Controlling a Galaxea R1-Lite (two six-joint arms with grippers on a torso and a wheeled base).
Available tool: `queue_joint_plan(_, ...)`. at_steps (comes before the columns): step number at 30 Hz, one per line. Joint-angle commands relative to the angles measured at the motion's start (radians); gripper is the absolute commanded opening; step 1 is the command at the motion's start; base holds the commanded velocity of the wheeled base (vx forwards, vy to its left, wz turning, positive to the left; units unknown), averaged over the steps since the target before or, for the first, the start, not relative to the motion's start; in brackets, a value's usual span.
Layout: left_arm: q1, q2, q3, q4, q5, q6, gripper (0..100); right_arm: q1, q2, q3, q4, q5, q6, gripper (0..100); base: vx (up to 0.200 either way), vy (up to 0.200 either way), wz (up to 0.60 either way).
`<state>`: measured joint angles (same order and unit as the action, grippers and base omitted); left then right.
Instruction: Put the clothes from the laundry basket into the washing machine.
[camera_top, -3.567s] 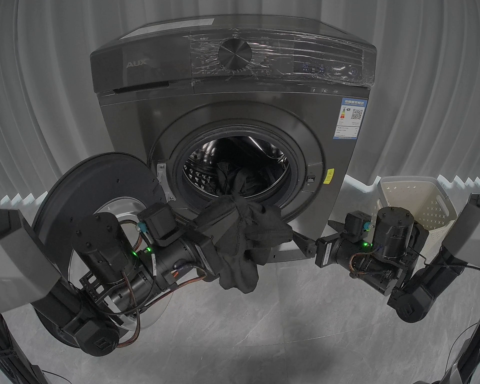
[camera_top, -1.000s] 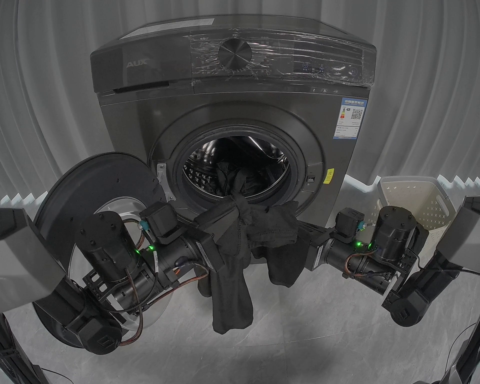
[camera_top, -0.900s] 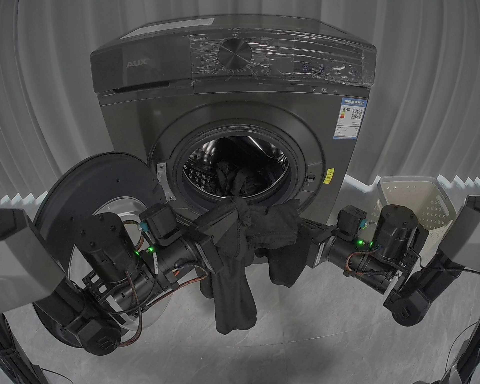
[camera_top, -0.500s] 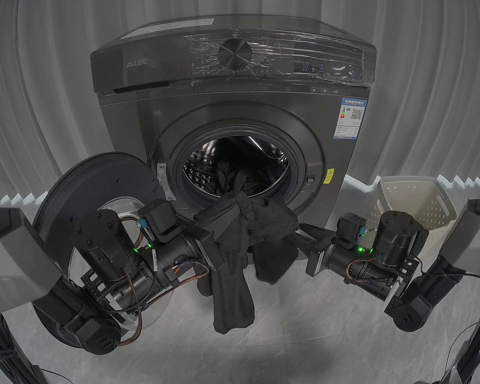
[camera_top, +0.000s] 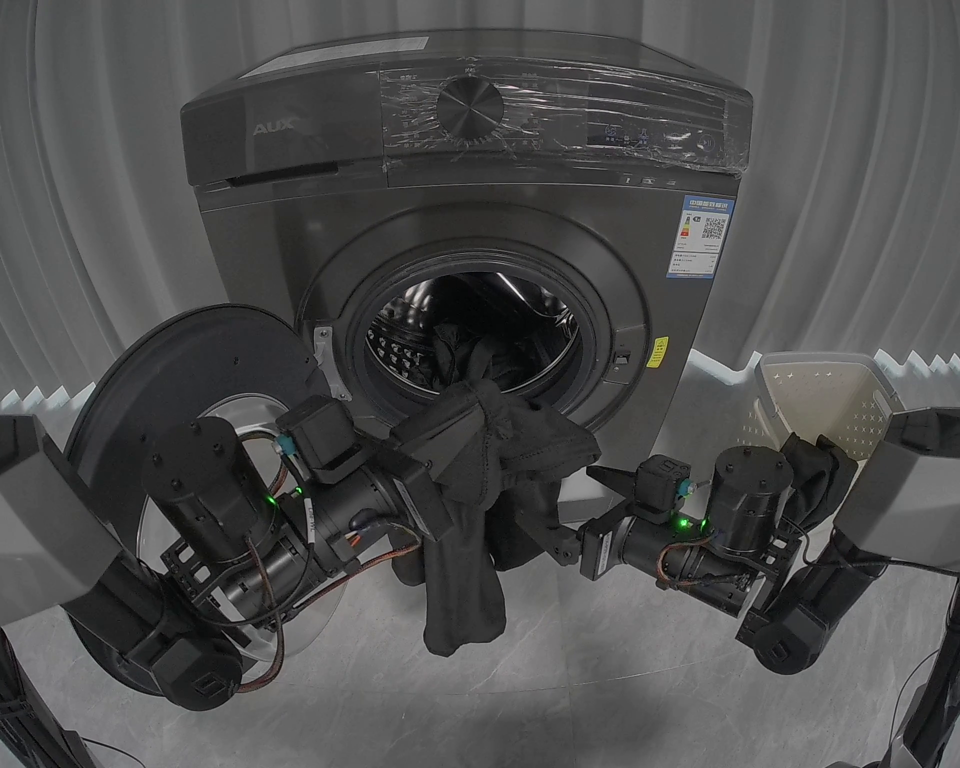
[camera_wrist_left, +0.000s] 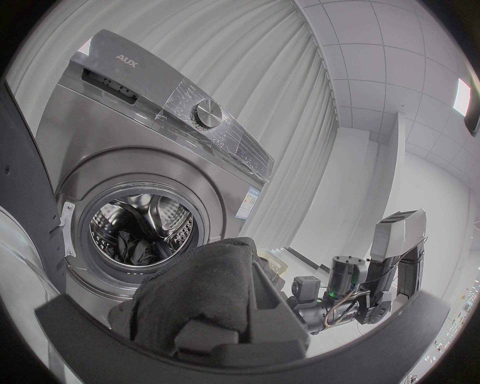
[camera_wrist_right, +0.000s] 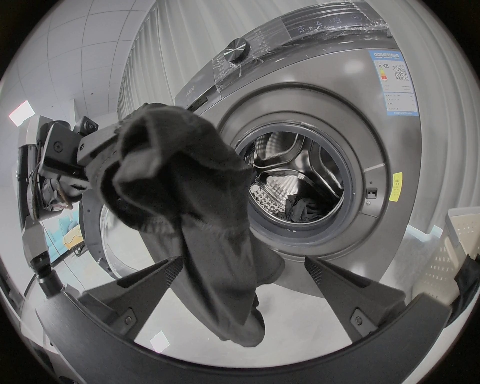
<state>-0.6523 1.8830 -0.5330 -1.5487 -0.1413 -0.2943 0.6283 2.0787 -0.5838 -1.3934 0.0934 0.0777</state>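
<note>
Clamped in left gripper, black garment dangling lengthwise just before and below open drum straight ahead; right gripper splayed empty alongside.

I see a pale pleated curtain across the far side, grey marbled floor tiles near me, and a panelled ceiling with a lit lamp.

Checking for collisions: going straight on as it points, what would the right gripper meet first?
Most likely the black garment hanging from the left gripper, before the washing machine; depth unclear.
</note>
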Motion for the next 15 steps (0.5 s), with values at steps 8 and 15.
queue_joint_plan(8, -0.001, 0.005, 0.008, -0.001, 0.000, 0.001, 0, -0.027, 0.058, -0.188, 0.028, -0.001, -0.001, 100, 0.000, 0.000, 0.00)
queue_joint_plan(15, 0.000, 0.011, 0.008, -0.001, 0.000, 0.001, 0, -0.010, 0.078, -0.209, 0.013, 0.002, 0.001, 0, 0.000, 0.000, 0.00)
